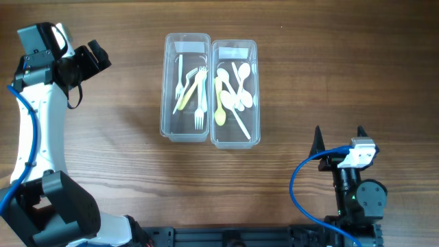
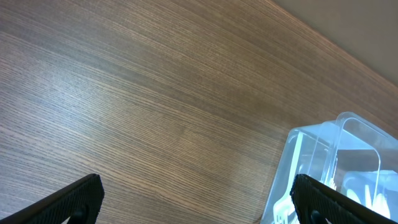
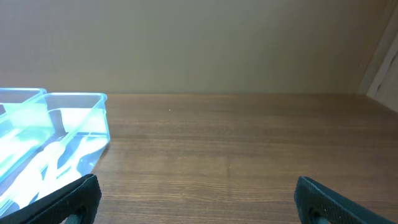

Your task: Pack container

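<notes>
Two clear plastic containers stand side by side at the table's middle. The left container (image 1: 185, 89) holds white and yellow forks (image 1: 197, 92). The right container (image 1: 235, 92) holds white and yellow spoons (image 1: 233, 89). My left gripper (image 1: 95, 58) is open and empty at the far left, well apart from the containers; the left container's corner shows in its wrist view (image 2: 329, 168). My right gripper (image 1: 338, 140) is open and empty at the near right; the containers show at the left of its wrist view (image 3: 56, 143).
The wooden table (image 1: 329, 68) is bare around the containers. The left arm's white body (image 1: 38, 130) runs along the left edge. The right arm's base with its blue cable (image 1: 302, 185) sits at the near right.
</notes>
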`<state>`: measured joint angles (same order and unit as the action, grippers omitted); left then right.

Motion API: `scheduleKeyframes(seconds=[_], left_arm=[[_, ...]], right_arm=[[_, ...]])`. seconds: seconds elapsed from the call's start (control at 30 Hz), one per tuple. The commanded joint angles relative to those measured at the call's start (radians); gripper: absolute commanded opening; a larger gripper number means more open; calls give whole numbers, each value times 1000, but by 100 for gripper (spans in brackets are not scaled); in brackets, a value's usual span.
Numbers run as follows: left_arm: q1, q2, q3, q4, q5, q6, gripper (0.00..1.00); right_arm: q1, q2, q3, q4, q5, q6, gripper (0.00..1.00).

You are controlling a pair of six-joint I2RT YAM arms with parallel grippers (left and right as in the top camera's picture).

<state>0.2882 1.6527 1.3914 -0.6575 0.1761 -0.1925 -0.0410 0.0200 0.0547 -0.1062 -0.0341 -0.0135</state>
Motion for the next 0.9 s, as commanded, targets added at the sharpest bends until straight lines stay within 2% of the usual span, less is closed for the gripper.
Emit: scheduleKeyframes(seconds=[0.0, 0.27, 0.4, 0.57, 0.7, 0.87], left_arm=[[5, -22, 19, 2, 1, -5, 100], [21, -47, 19, -8, 2, -5, 100], [21, -144, 19, -5, -39, -1, 100], [-3, -377, 13, -51, -134, 6, 100], [-80, -589, -36, -83, -213, 6, 100], [-169, -955, -253, -55, -240, 5, 100]], right_arm=[[-3, -16, -5, 9, -16, -12, 100], [-3, -16, -5, 9, -16, -12, 100], [-3, -16, -5, 9, -16, -12, 100], [-3, -16, -5, 9, -16, -12, 100], [-3, -16, -5, 9, -16, -13, 100], [-3, -16, -5, 9, -16, -13, 100]])
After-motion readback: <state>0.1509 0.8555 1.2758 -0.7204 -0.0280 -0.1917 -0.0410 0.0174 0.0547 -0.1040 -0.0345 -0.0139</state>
